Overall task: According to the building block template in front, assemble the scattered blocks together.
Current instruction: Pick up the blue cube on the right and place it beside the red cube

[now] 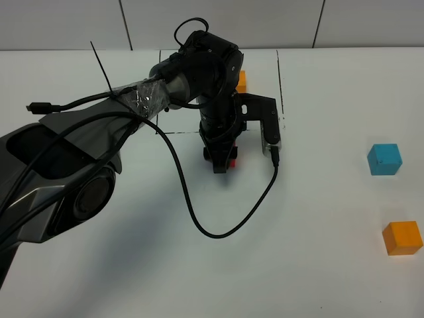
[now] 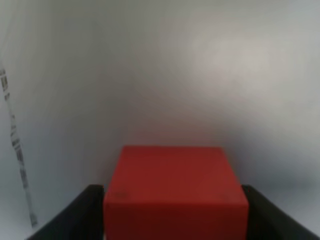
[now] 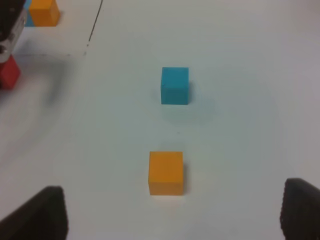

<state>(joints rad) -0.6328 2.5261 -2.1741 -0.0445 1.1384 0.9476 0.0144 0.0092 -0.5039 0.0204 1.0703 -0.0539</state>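
My left gripper (image 1: 223,161) points down just in front of the black-framed template (image 1: 242,81), most of which the arm hides; only its orange cube shows. The fingers (image 2: 92,215) sit flush against both sides of the red block (image 2: 175,195), which fills the space between them. The cyan-blue block (image 1: 385,159) and the orange block (image 1: 402,238) lie apart at the far right. In the right wrist view, the blue block (image 3: 175,85) and orange block (image 3: 166,172) lie ahead of my right gripper (image 3: 170,220), which is open and empty.
A black cable (image 1: 199,218) loops across the table in front of the left arm. The template's black frame line (image 1: 279,86) runs on the right of the arm. The red block (image 3: 9,74) and the template (image 3: 44,11) show at the edge of the right wrist view.
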